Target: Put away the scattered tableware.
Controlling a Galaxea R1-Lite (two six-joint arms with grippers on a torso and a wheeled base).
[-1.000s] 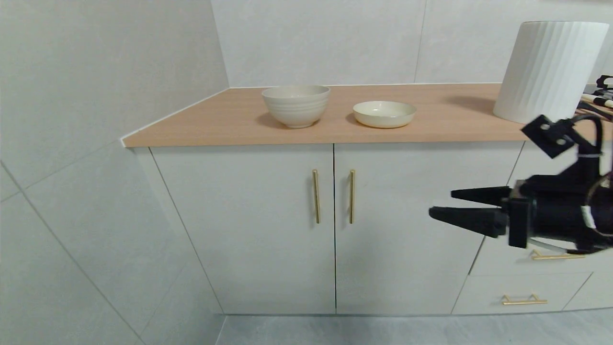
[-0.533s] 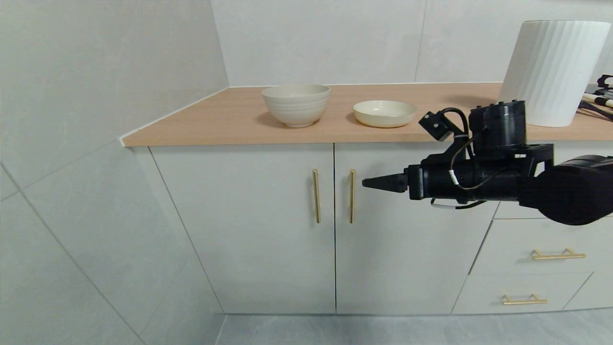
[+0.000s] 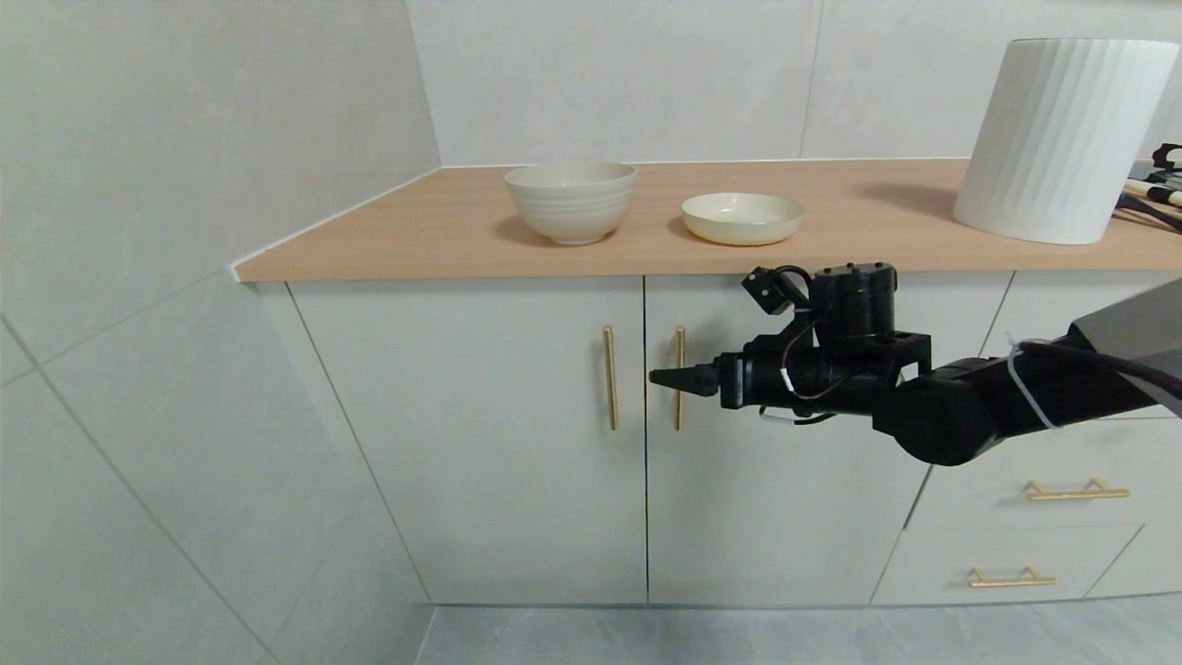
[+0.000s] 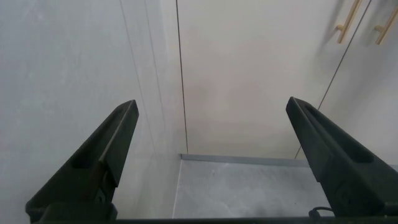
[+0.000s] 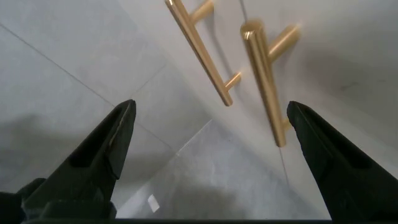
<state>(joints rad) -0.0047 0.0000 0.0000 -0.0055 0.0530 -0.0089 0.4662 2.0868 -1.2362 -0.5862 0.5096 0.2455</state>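
A cream ribbed bowl (image 3: 570, 201) and a shallow cream dish (image 3: 741, 218) stand side by side on the wooden countertop (image 3: 416, 235). Below it, my right gripper (image 3: 667, 378) is held level in front of the double cabinet doors, its tip at the right door's gold handle (image 3: 680, 377). In the right wrist view the right gripper (image 5: 210, 111) is open, and that handle (image 5: 264, 87) lies ahead between the spread fingers, apart from them. My left gripper (image 4: 211, 106) is open and holds nothing, held back from the cabinet, facing the left door and the wall beside it.
The left door's gold handle (image 3: 609, 377) is just beside the right one. A tall white ribbed container (image 3: 1062, 139) stands on the counter at the right, with utensils (image 3: 1154, 189) beyond it. Drawers with gold pulls (image 3: 1076, 491) are right of the doors. A tiled wall closes the left side.
My right arm has swung leftward from the drawer side to the door handles, and its wrist has turned so the fingers are seen edge-on. Bowl and dish have not moved.
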